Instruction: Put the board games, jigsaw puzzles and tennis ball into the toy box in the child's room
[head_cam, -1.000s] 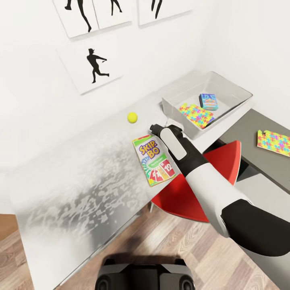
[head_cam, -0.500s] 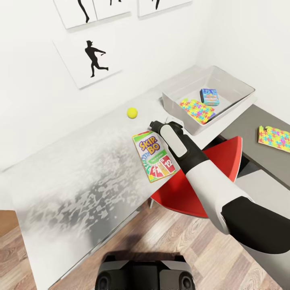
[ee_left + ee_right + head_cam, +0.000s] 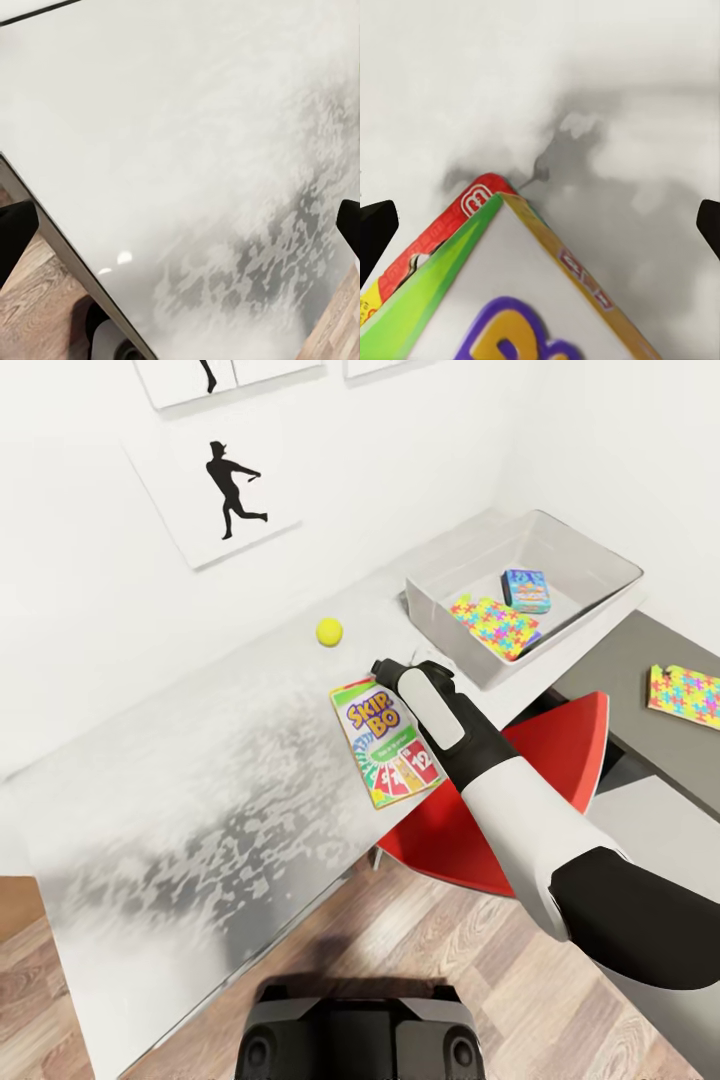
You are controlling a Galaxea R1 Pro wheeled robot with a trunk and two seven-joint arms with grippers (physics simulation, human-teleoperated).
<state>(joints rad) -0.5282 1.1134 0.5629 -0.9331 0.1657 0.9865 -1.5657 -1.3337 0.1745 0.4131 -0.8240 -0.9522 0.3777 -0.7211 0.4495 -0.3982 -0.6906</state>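
The right gripper [image 3: 385,678] sits at the far edge of the Skip-Bo box [image 3: 388,740], low over the table [image 3: 200,780]. In the right wrist view its two dark fingertips [image 3: 376,232] stand wide apart at the picture's edges, with the corner of the Skip-Bo box [image 3: 510,292] lying between them and not pinched by either; the box's own red side shows along one edge. The right arm [image 3: 520,810] reaches in from the near right, across a red chair [image 3: 540,760] tucked under the desk.

The left gripper [image 3: 180,225] hangs over a bare stretch of the table [image 3: 165,135], its fingertips [image 3: 15,232] also spread wide, with nothing between them; wood floor [image 3: 37,307] shows past the table edge.

Beyond the Skip-Bo box, the tennis ball [image 3: 329,631] rests on the table near the wall, well apart from the gripper. Farther right, the toy box [image 3: 610,565] stands at the table's far end in the corner. Inside it lie one jigsaw [image 3: 495,626] flat on the bottom and the small blue game [image 3: 526,589], just beside the jigsaw toward the far wall. The second jigsaw [image 3: 686,696] lies on the lower dark-grey section of the desk, at the right edge of the head view, outside the toy box.

On the wall hang white panels with black silhouettes [image 3: 232,488]. The robot's base [image 3: 360,1035] shows at the bottom over the wood floor.
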